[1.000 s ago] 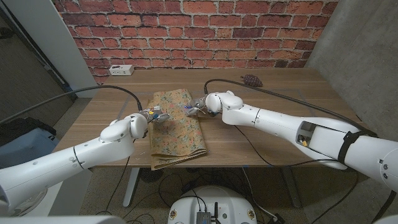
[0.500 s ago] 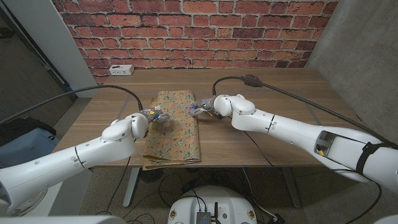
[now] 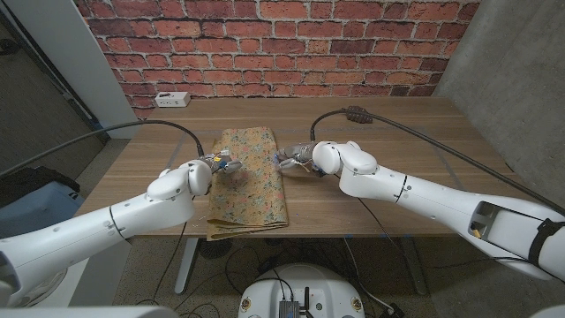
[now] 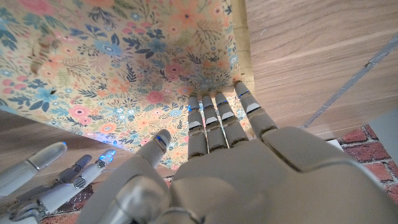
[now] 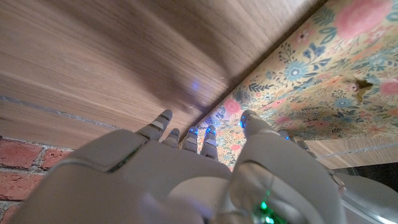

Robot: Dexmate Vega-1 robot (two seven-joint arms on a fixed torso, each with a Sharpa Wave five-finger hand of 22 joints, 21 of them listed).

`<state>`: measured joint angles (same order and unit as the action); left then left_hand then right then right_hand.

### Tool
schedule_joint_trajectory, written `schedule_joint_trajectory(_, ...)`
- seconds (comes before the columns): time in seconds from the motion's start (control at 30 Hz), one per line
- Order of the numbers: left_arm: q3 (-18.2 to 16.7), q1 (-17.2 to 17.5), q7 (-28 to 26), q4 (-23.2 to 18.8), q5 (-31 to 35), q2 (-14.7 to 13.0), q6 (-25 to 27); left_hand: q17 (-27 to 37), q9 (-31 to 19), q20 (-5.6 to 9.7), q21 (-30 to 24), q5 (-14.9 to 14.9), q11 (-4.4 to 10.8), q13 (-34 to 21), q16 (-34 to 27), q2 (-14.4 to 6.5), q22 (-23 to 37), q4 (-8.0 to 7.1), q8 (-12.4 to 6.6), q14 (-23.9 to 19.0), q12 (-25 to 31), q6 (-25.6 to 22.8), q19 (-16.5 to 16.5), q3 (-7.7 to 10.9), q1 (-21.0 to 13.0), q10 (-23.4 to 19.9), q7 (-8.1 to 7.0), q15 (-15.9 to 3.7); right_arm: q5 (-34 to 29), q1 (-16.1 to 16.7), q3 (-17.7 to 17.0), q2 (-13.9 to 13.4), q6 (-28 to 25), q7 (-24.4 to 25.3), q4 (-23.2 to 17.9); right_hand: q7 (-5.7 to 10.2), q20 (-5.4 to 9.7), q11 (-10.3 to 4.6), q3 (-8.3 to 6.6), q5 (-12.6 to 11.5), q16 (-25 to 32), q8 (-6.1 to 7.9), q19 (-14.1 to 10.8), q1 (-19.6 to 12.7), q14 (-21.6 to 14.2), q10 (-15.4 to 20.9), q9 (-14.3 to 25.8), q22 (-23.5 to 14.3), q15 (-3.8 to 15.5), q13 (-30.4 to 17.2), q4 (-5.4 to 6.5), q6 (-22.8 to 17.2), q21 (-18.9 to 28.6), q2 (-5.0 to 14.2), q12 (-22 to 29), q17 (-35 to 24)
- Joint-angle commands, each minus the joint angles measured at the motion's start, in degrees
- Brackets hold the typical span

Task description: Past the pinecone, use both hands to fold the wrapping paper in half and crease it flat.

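Note:
The floral wrapping paper [image 3: 247, 181] lies folded in a long strip down the middle of the table [image 3: 397, 141]. My left hand [image 3: 212, 166] is at its left edge; in the left wrist view the straight fingers [image 4: 214, 118] press on the paper [image 4: 124, 62] close to its edge. My right hand [image 3: 300, 156] is at the strip's right edge, fingers apart, with the fingertips [image 5: 186, 138] meeting the rim of the paper [image 5: 311, 81]. It also shows as my right hand [image 4: 56, 180] in the left wrist view. The brown pinecone [image 3: 357, 113] sits at the far right of the table.
A white power strip [image 3: 171, 99] lies at the table's far left, by the brick wall. A black cable [image 3: 415, 132] runs over the right half of the table past the pinecone, and another cable [image 3: 168, 124] arcs over the left half.
The paper has turned a little straighter, its near right corner drawn in. My right hand has slid right, off the sheet to its right edge. The left hand has hardly moved.

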<state>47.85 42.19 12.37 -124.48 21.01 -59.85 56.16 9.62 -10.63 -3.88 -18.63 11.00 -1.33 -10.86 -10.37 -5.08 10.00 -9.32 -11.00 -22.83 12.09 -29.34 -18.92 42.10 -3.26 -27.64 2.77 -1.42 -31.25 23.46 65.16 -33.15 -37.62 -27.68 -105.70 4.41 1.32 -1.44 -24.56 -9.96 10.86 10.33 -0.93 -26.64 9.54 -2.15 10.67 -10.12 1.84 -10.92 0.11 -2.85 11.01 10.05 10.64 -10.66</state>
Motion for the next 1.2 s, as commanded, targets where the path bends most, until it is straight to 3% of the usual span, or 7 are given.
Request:
schedule_joint_trajectory(0.03,0.61,-0.77,0.22,0.15,0.48,0.34,0.21,0.12,-0.14,0.00,0.23,0.29,0.05,-0.15,0.16,-3.82,0.24,0.02,0.12,0.11,-0.12,0.21,-0.49,0.45,0.78,0.15,-0.09,0.34,0.48,1.85,-0.15,-0.57,-0.38,-2.24,-0.50,-0.06,-0.07,-0.54,-0.02,-0.01,0.26,0.43,0.11,-0.10,0.86,0.27,0.14,0.00,1.31,-0.11,-0.39,-0.25,0.12,-0.29,0.54,-0.11)
schedule_joint_trajectory(0.17,0.68,-0.93,0.27,0.22,0.49,0.62,0.99,0.13,-0.15,-0.06,0.33,0.29,-0.01,-0.16,0.17,-3.82,0.25,-0.03,0.23,0.20,-0.19,0.53,-0.51,0.47,0.86,0.30,-0.09,0.34,0.24,1.38,1.17,0.23,0.72,-3.22,1.18,-0.01,-0.06,-2.83,-0.05,-0.07,0.37,0.51,0.13,-0.17,0.80,0.33,0.13,0.00,1.35,-0.10,-0.52,-0.26,0.19,-0.03,0.56,-0.11)
schedule_joint_trajectory(0.3,0.63,-1.02,0.20,0.46,0.21,0.65,0.74,0.14,-0.15,-0.09,0.42,0.30,-0.04,-0.17,0.16,-3.82,0.26,-0.08,0.28,0.23,-0.28,0.75,-0.51,0.48,0.93,0.49,-0.03,0.46,-1.14,0.96,2.36,0.75,0.93,-3.70,2.05,0.13,0.14,-3.45,-0.29,-0.18,0.30,0.50,0.25,-0.50,1.04,0.00,0.13,0.00,1.57,-0.10,-0.75,-0.16,0.17,0.24,0.42,-0.08)
schedule_joint_trajectory(0.47,0.40,-1.27,0.14,1.26,-0.51,0.93,-0.10,0.15,-0.16,-0.12,0.54,0.30,-0.04,-0.18,0.18,-3.83,0.27,-0.17,0.34,0.40,-0.34,1.05,-0.54,0.49,1.04,0.62,0.14,0.54,-7.97,0.50,5.97,1.67,0.03,-3.00,2.86,1.57,0.61,-5.51,-2.52,-0.82,0.03,0.56,0.79,-4.41,2.00,-1.20,0.08,0.10,2.09,-0.04,-3.81,0.54,0.09,0.41,0.13,0.18)
schedule_joint_trajectory(0.57,0.52,-1.55,0.14,1.59,-0.57,1.17,-0.08,0.16,-0.17,-0.15,0.61,0.30,-0.09,-0.19,0.18,-3.82,0.27,-0.20,0.36,0.44,-0.39,1.18,-0.54,0.49,1.09,0.76,0.18,0.65,-8.65,0.52,5.84,2.12,0.38,-3.60,3.64,1.73,0.57,-5.88,-2.83,-0.81,-0.12,0.57,1.17,-5.19,2.57,-1.40,0.09,0.11,2.12,-0.03,-4.44,0.71,-0.01,0.29,0.10,0.21)
schedule_joint_trajectory(0.93,0.93,-2.29,0.34,2.51,-0.58,1.56,-0.97,0.17,-0.18,-0.06,0.79,0.32,-0.12,-0.20,0.18,-3.85,0.29,-0.31,0.40,0.61,-0.43,1.58,-0.64,0.51,1.25,0.89,0.18,0.80,-9.41,3.72,0.66,0.12,1.97,0.66,-0.26,1.36,0.57,-4.48,-3.33,-0.72,-0.21,0.47,1.95,-6.73,3.52,-3.25,0.13,0.10,1.88,-0.02,-5.57,1.37,-0.13,0.21,-0.29,0.20)
schedule_joint_trajectory(1.2,1.47,-2.97,0.60,3.06,-0.13,2.19,-0.82,0.17,-0.19,-0.07,0.88,0.33,-0.06,-0.21,0.19,-3.86,0.30,-0.35,0.42,0.74,-0.47,1.83,-0.69,0.51,1.32,1.02,0.18,0.89,-7.81,8.19,-4.73,-2.54,5.27,5.91,-6.14,1.31,0.03,-4.02,-2.66,-0.45,0.38,0.61,1.44,-6.12,2.63,-2.41,0.18,0.07,1.73,-0.05,-5.17,1.22,0.19,-0.16,0.27,0.04)
